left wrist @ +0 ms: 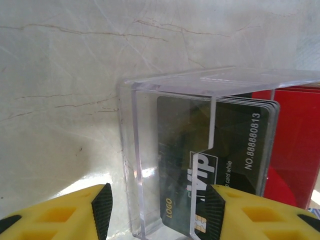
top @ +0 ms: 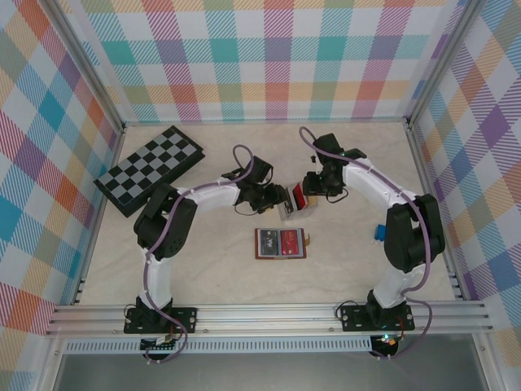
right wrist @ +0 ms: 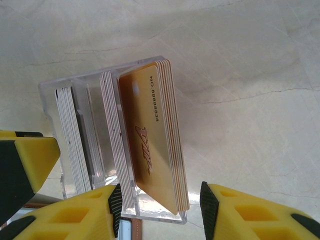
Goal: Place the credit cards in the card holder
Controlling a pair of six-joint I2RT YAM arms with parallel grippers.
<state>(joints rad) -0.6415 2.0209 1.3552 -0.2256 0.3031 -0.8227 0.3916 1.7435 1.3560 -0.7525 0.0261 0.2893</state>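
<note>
Credit cards point(right wrist: 150, 145) — standing in stacks in the clear tray point(left wrist: 127, 150); card holder point(top: 281, 243) lying open on the desk point(top: 350, 269). Your left end effector point(left wrist: 160, 210) and right end effector point(right wrist: 160, 200) are hovering spread at the tray — loading is seemingly already under way.

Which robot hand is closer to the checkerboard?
Left. The left gripper is at the side of the clear tray that faces the checkerboard. The right gripper is at the tray's other side, farther away.
</note>
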